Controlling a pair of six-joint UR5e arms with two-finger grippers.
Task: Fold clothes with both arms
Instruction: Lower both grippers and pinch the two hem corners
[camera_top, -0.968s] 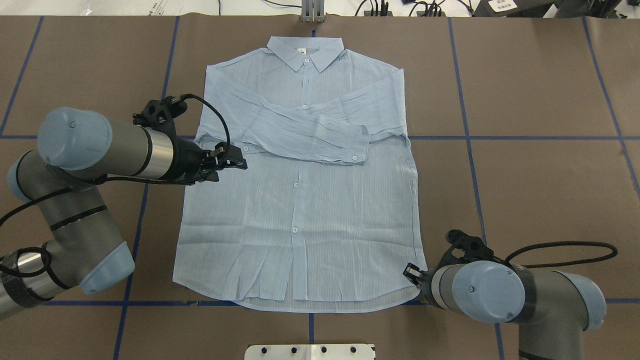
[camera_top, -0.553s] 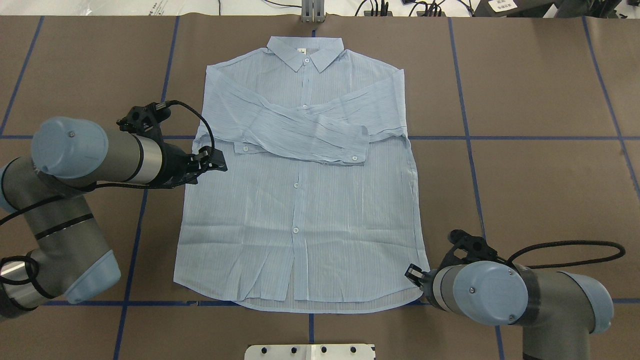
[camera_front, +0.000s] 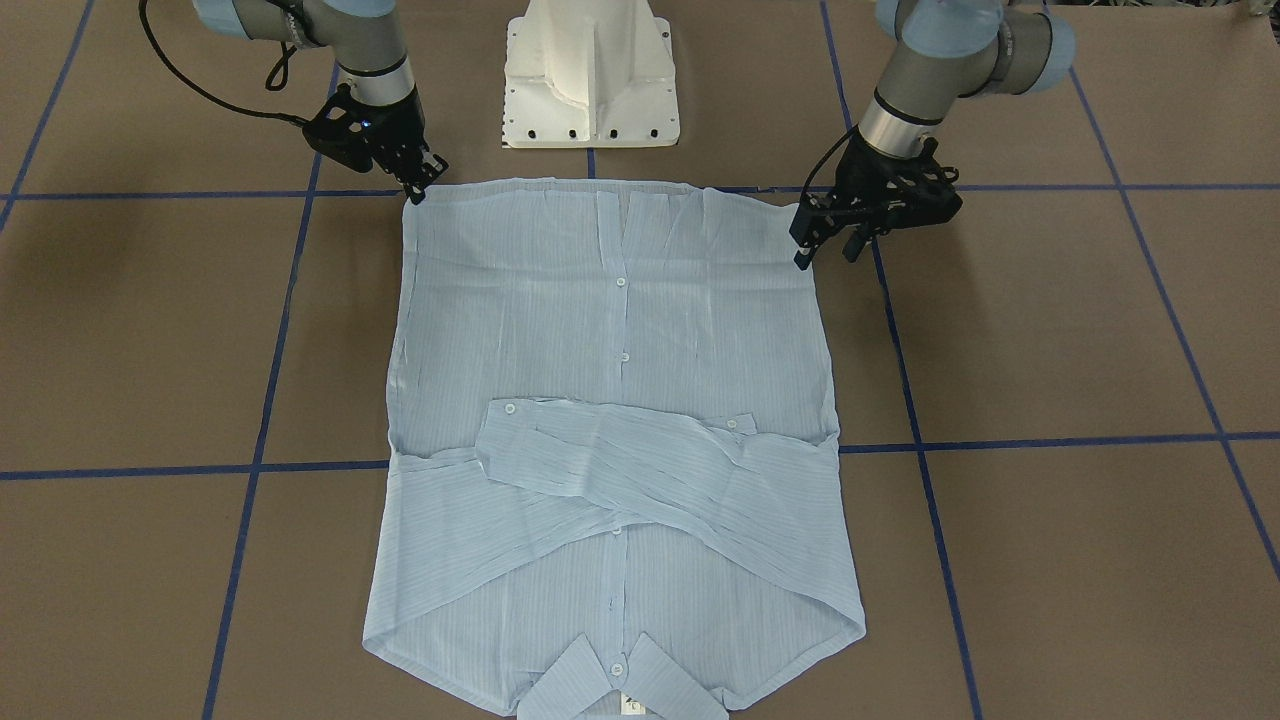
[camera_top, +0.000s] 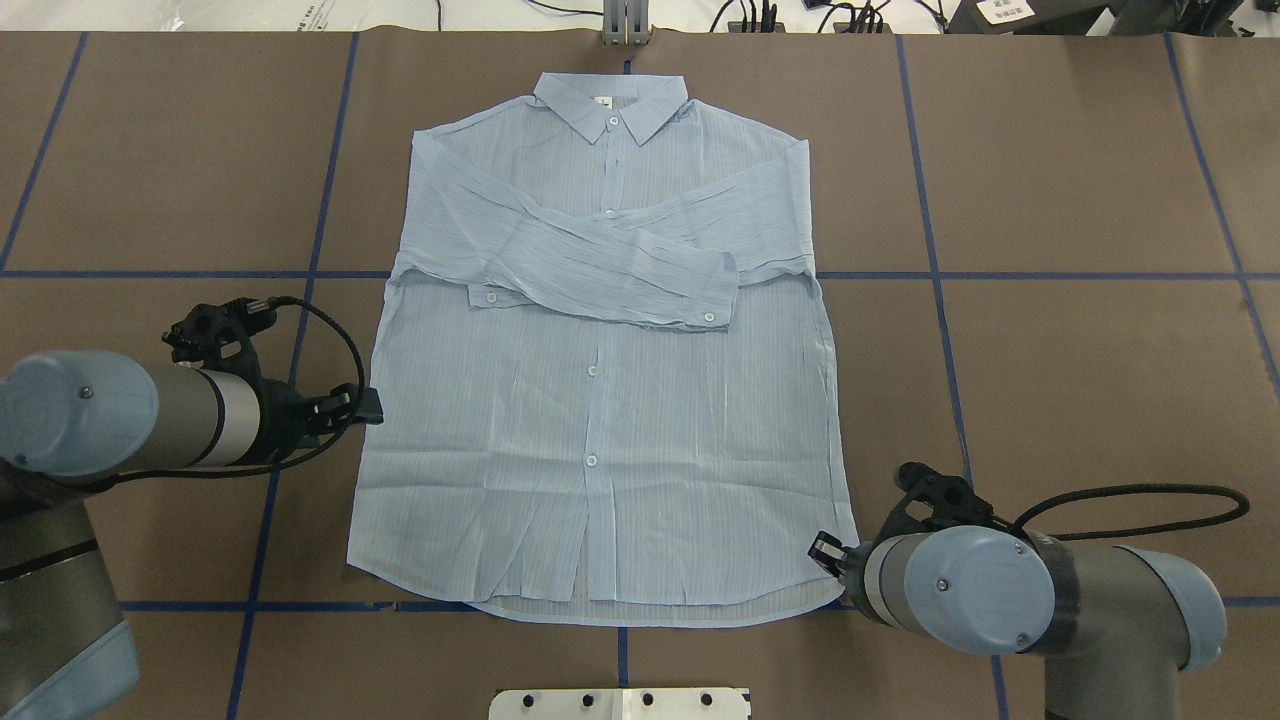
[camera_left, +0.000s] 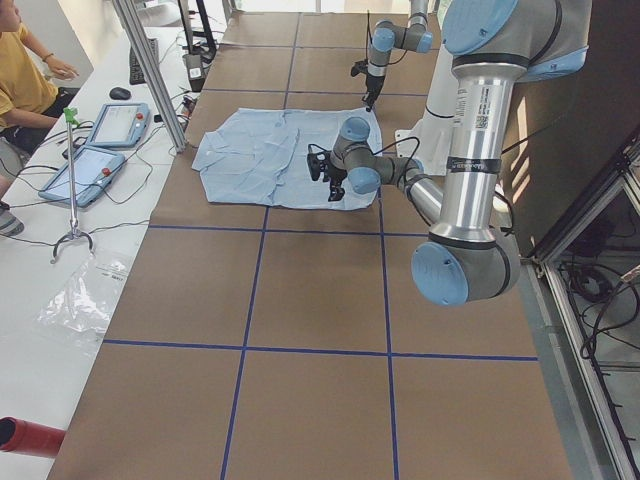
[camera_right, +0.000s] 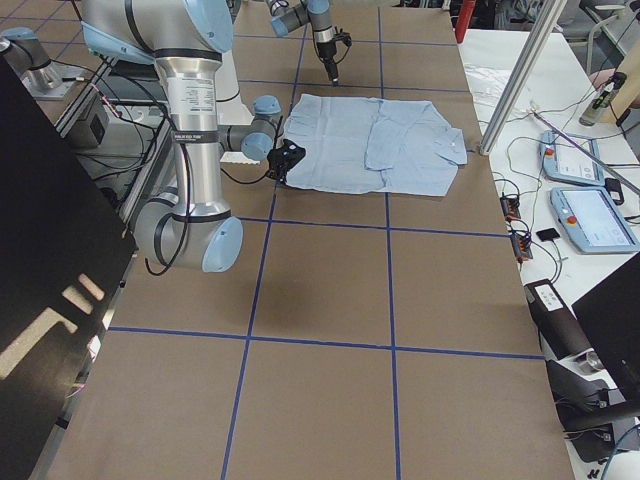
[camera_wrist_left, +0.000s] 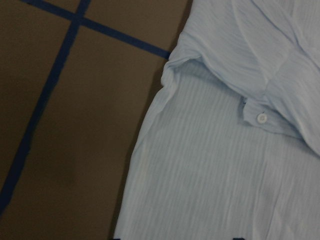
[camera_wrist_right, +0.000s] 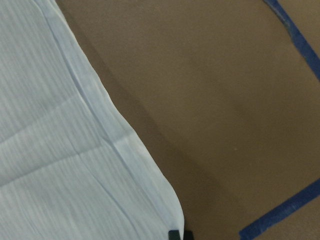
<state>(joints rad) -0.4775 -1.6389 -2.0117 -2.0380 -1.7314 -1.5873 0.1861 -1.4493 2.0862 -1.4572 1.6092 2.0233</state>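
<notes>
Shirt (camera_top: 600, 400) flat on brown, blue-taped worktop (camera_top: 1050, 380), 2 tablets (camera_left: 120, 125) on desk (camera_left: 40, 280) beyond. Left gripper (camera_top: 365, 405) spread nr shirt's edge; right gripper (camera_top: 822, 547) at hem corner, can't tell.

The left pincer (camera_top: 370, 406) gapes, right pincer (camera_top: 820, 545) closed (both low).

The left arm's black two-finger gripper (camera_top: 365, 405) has drawn back off the thin pale-blue striped shirt (camera_top: 600, 400). It has left the folded sleeve cuff (camera_top: 487, 297) and come toward the robot-side edge of the brown worktop (camera_top: 150, 200), and now sits at the shirt's side edge.
</notes>
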